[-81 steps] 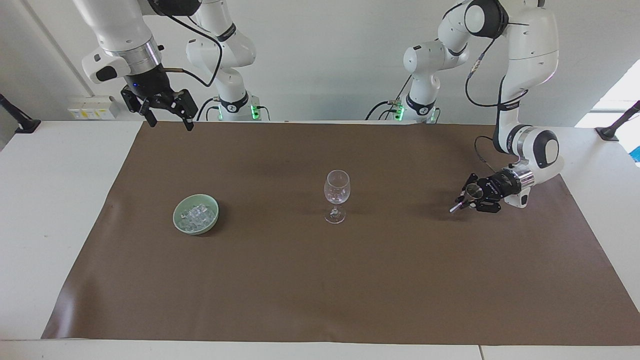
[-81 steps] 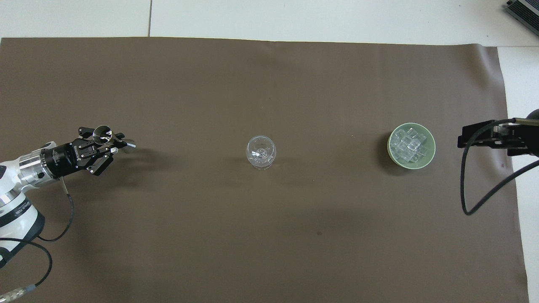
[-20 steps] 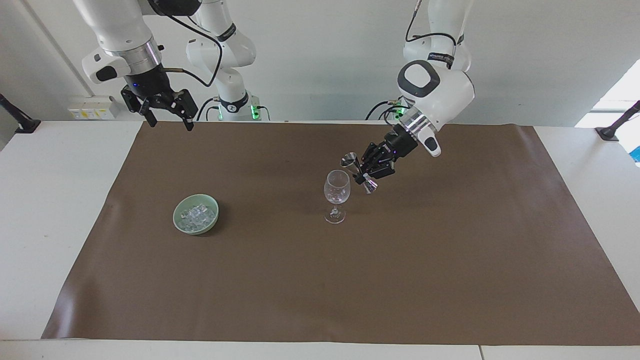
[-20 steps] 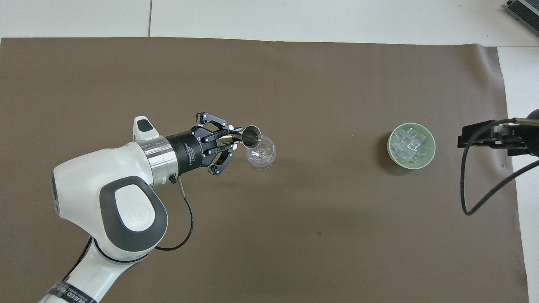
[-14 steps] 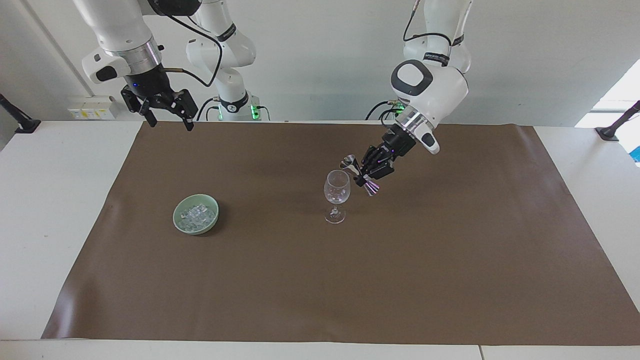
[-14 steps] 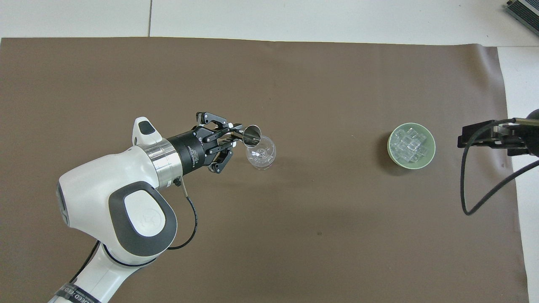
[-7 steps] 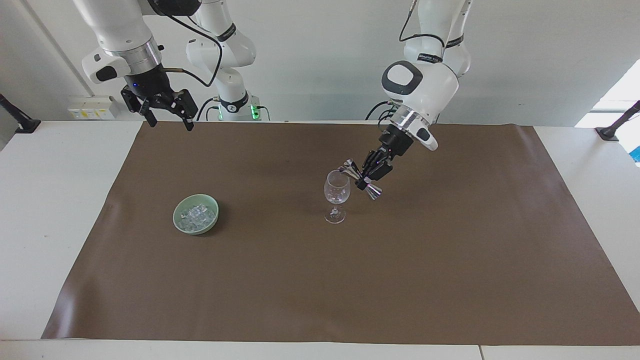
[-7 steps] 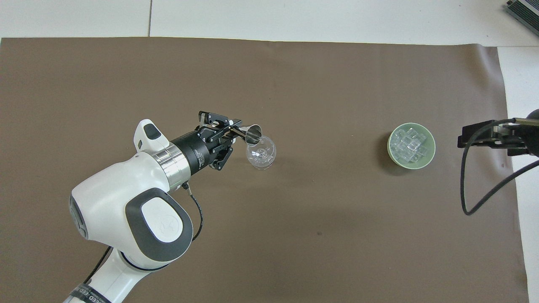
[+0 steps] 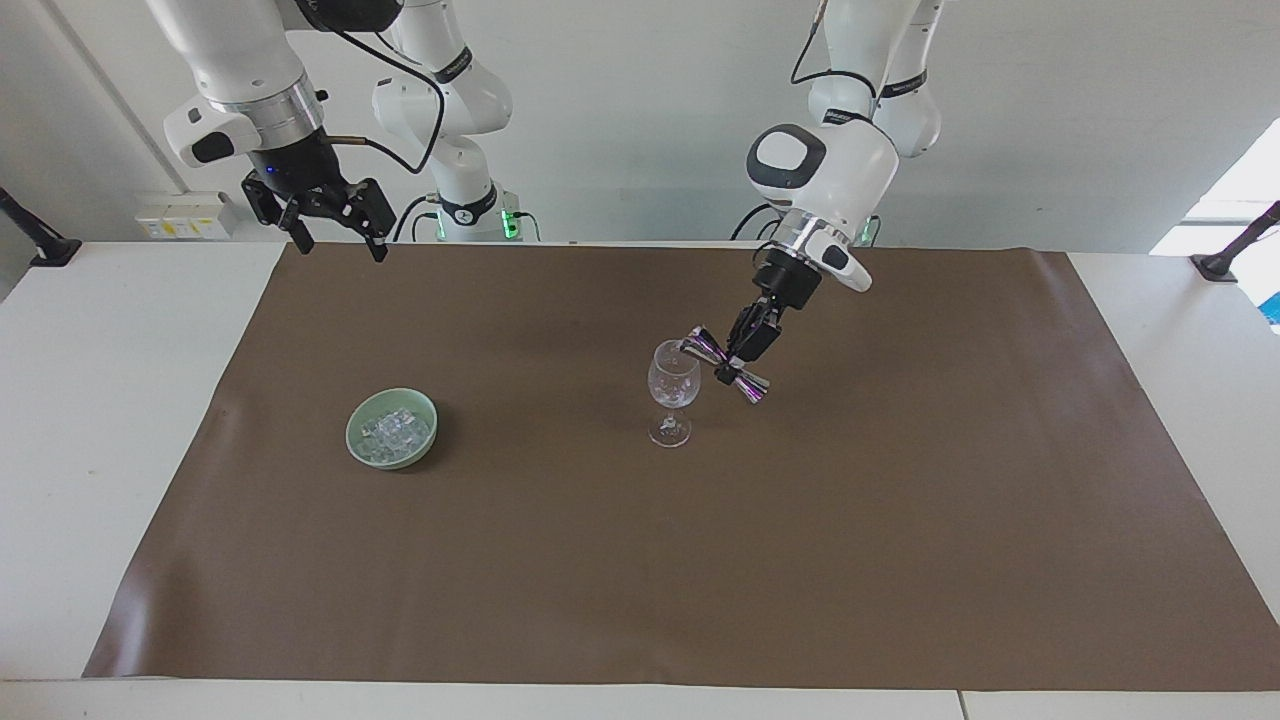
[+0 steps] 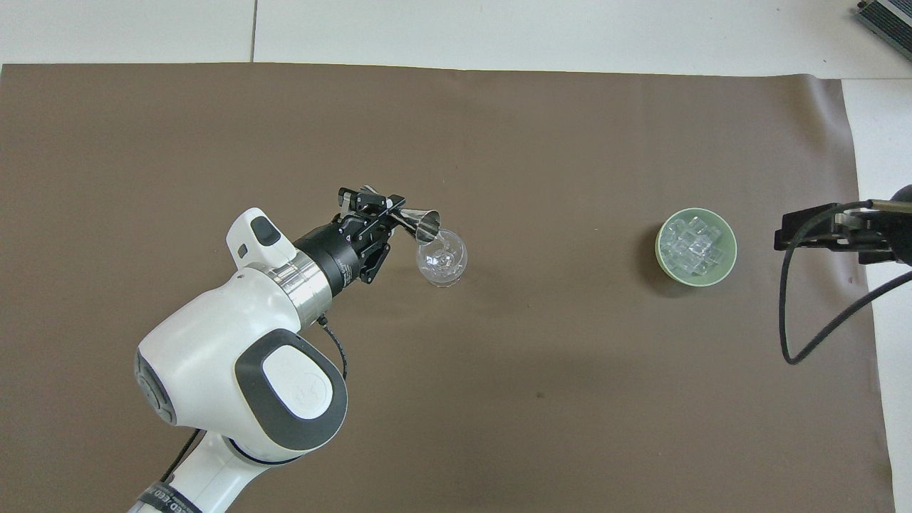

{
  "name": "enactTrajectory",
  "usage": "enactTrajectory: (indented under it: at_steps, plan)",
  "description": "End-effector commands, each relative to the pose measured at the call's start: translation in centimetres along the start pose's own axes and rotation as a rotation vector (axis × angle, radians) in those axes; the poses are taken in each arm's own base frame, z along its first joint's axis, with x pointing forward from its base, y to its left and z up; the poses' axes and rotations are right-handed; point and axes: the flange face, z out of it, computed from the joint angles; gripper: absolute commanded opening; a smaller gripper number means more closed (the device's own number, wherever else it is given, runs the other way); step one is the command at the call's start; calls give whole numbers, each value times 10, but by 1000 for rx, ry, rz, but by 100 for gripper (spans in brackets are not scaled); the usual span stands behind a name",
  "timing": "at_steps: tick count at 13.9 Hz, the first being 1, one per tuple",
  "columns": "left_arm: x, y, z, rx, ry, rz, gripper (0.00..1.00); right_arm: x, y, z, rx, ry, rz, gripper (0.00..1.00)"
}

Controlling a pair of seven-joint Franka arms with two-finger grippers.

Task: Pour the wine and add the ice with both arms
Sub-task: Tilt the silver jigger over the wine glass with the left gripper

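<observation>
A clear stemmed wine glass [image 9: 672, 392] stands upright at the middle of the brown mat; it also shows in the overhead view [image 10: 442, 258]. My left gripper [image 9: 742, 358] is shut on the waist of a silver double-ended jigger [image 9: 725, 362] and holds it tilted, one mouth at the glass's rim; gripper [image 10: 388, 214] and jigger [image 10: 422, 222] show from overhead too. No liquid shows. The ice [image 9: 395, 430] is a heap of clear cubes in a pale green bowl [image 9: 392, 460] toward the right arm's end, seen from overhead as ice [image 10: 695, 246] in the bowl [image 10: 659, 249]. My right gripper [image 9: 338, 242] waits open and empty, raised over the mat's corner.
The brown mat [image 9: 640, 560] covers most of the white table. The left arm's white elbow hangs over the mat beside the glass, on the robots' side. The right gripper's fingers [image 10: 812, 226] and black cable show beside the bowl in the overhead view.
The left arm carried the jigger from its own end of the table to the glass. In the last second its wrist turned and tipped the jigger further over the rim. The right arm stayed still.
</observation>
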Motion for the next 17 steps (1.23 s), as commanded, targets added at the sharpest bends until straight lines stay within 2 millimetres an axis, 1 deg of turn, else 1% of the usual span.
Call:
enactTrajectory:
  at_steps: [1, 3, 5, 7, 13, 15, 17]
  plan:
    - [-6, -5, 1, -17, 33, 63, 0, -7, 2, -1, 2, -4, -18, 100]
    - [-7, -6, 1, -19, 41, 112, 0, -7, 2, -1, 2, -4, -19, 100]
    - [-7, -6, 1, -19, 46, 206, 0, -7, 2, -1, 1, -3, -18, 100]
    - [-6, -8, 1, -14, 46, 264, 0, -7, 2, -1, 1, -3, -19, 100]
    - [-5, -9, 1, -10, 50, 354, 0, -7, 2, -1, 1, -2, -18, 100]
    - [-5, -8, 0, -11, 51, 411, 0, -7, 2, -1, 1, -3, -19, 100]
    - [-4, -8, 1, -12, 56, 422, 0, -7, 2, -1, 1, -3, -19, 100]
